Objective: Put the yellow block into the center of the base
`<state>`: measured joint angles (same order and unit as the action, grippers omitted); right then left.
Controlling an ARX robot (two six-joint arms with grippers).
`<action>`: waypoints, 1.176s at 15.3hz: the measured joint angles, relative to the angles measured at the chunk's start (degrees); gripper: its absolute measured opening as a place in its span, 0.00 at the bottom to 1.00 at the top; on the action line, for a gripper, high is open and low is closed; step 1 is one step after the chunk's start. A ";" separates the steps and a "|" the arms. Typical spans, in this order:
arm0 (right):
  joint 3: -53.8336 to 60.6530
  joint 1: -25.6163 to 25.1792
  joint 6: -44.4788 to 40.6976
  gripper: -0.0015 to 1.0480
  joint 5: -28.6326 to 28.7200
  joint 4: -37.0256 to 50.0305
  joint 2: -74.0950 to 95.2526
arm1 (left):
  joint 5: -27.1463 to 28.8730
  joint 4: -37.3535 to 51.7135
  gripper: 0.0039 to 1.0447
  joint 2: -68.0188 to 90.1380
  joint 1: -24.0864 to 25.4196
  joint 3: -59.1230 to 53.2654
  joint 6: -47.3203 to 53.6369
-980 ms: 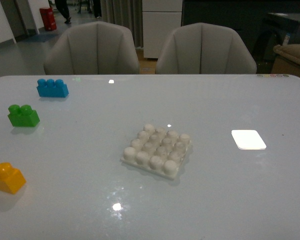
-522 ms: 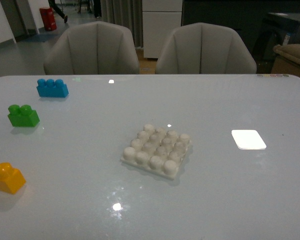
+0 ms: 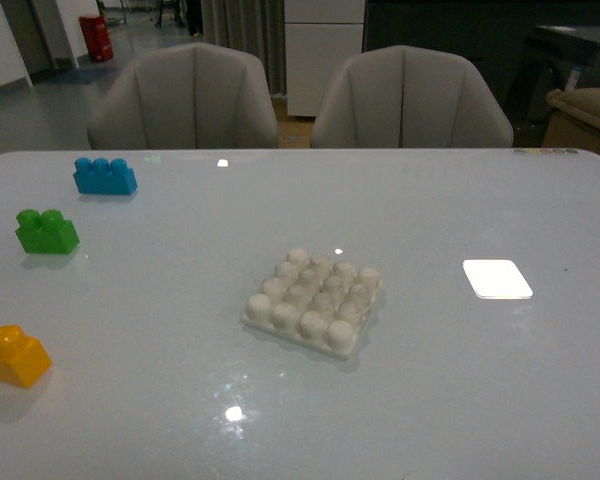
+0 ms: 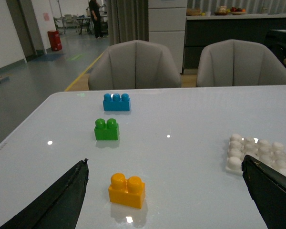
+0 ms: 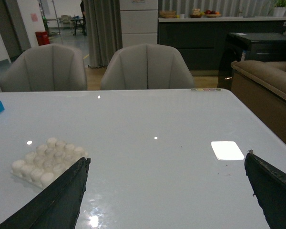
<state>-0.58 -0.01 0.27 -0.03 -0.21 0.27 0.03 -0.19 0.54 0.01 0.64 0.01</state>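
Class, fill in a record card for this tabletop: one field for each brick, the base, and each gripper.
yellow block: on the table, near left, apart from the base, not held
green brick: left side, farther back than the yellow block
blue brick: left side, farthest back
base: mid-table, studs bare
left gripper: open, holding nothing
right gripper: open, holding nothing

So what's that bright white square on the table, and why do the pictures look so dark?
Front view: the square is glare, probably a light mirrored in the glossy table, and the whole picture is dim. Right wrist view: the same square shows, still blown out to plain white. Left wrist view: a bit brighter and sharp, with a small glint on the table by the yellow block.
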 joint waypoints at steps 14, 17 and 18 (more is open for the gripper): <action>0.00 0.00 -0.11 0.94 0.02 0.00 0.00 | -17.00 41.03 0.94 89.33 12.04 31.76 7.41; 0.00 0.00 -0.11 0.94 0.02 0.02 0.00 | -18.34 41.57 0.94 103.73 11.93 37.09 10.73; 0.00 0.00 -0.11 0.94 0.02 0.00 0.00 | -18.53 41.38 0.94 106.51 12.28 38.25 11.21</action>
<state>-0.58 -0.01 0.16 -0.01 -0.21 0.27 -18.50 41.19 107.04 12.29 38.89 11.22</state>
